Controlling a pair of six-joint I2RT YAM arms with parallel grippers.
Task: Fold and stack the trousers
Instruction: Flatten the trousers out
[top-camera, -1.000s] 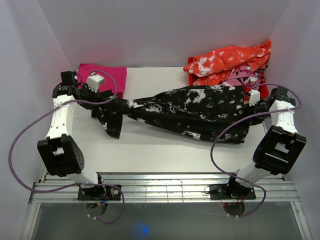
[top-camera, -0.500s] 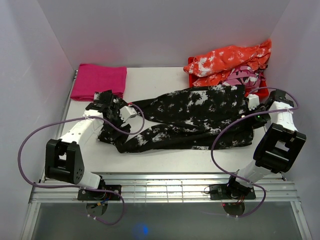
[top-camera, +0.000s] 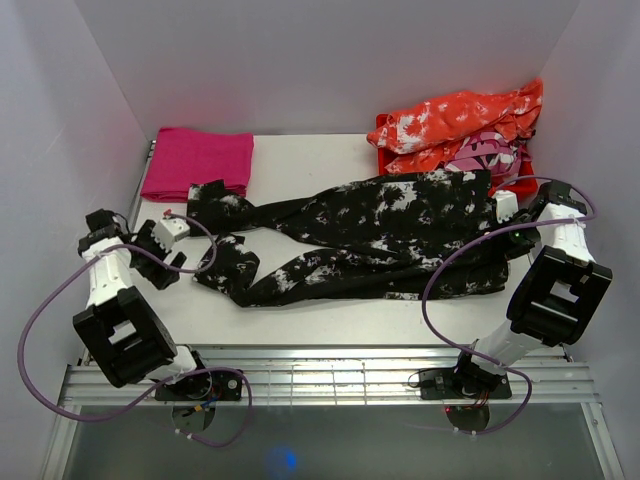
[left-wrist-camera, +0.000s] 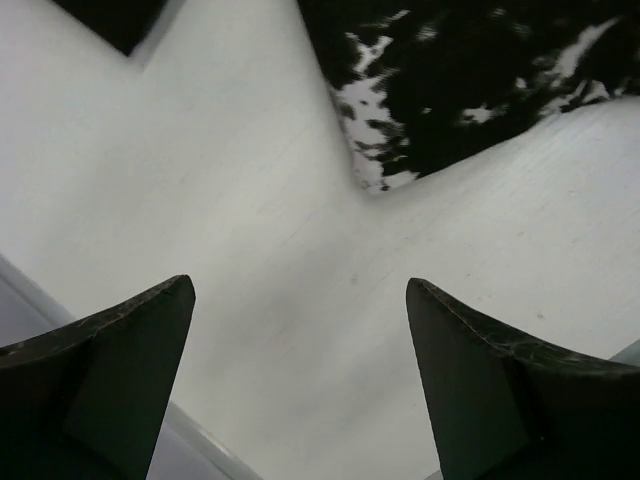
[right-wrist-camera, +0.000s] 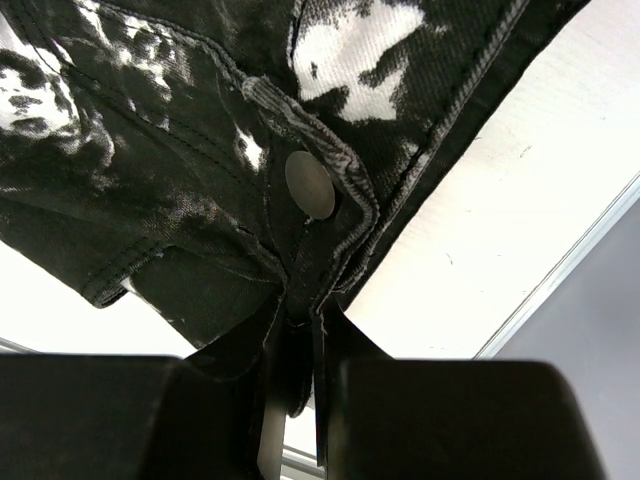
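The trousers (top-camera: 380, 225), black with white splotches, lie across the middle of the table, their legs bent into a loose V at the left. My left gripper (top-camera: 183, 262) hangs open just left of the leg ends. In the left wrist view its gripper (left-wrist-camera: 300, 285) has only bare table between the fingers, and a trousers leg end (left-wrist-camera: 450, 90) lies ahead, apart from them. At the right, my right gripper (top-camera: 500, 212) is shut on the waistband. The right wrist view shows that gripper (right-wrist-camera: 305, 320) pinching the fabric (right-wrist-camera: 200, 130) just below the metal button (right-wrist-camera: 309, 184).
A folded magenta cloth (top-camera: 198, 162) lies at the back left, close to the upper leg end. An orange-and-white garment (top-camera: 455, 125) is heaped at the back right over a pink item (top-camera: 487, 152). White walls close in three sides. A metal rail (top-camera: 320, 375) runs along the front.
My left gripper carried one leg end from the back left toward the front, let it go, opened, and drew back to the left. The right gripper stayed shut on the waistband.
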